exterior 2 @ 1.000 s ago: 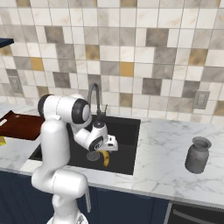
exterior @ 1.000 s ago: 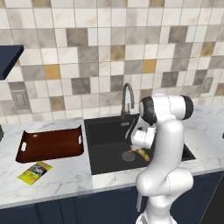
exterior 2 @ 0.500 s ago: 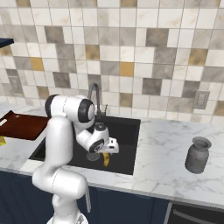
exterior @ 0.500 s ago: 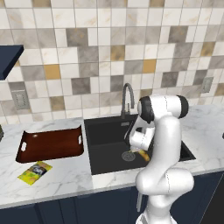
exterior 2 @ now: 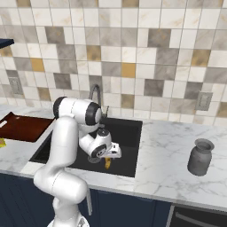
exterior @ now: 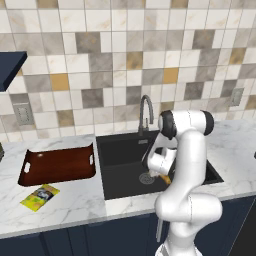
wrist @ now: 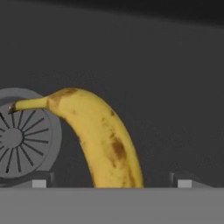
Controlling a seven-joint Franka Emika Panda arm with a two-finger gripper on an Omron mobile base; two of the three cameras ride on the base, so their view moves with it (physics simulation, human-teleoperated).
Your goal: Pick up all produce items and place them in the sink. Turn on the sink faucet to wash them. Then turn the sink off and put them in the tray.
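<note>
A yellow banana (wrist: 105, 140) with brown flecks, the one produce item, lies on the floor of the black sink (exterior: 120, 150), its stem end over the round metal drain (wrist: 17, 135). My gripper (wrist: 111, 181) hangs low in the basin right above it. The jaws are open, with one fingertip on each side of the fruit and neither touching it. From the right base view the banana (exterior 2: 107, 163) peeks out under the hand (exterior 2: 108, 155). The grey gooseneck sink faucet (exterior: 146, 112) stands behind the basin. The reddish-brown tray (exterior: 57, 165) rests on the counter left of the sink.
A flat yellow-green packet (exterior: 40, 196) lies on the marble in front of the tray. A grey jar (exterior 2: 200, 157) stands on the counter to the right of the sink (exterior 2: 128, 128). The tiled wall rises behind the faucet (exterior 2: 95, 95).
The hand has sunk a little lower into the basin, closer to the banana. The jaws stayed open and the banana has not moved.
</note>
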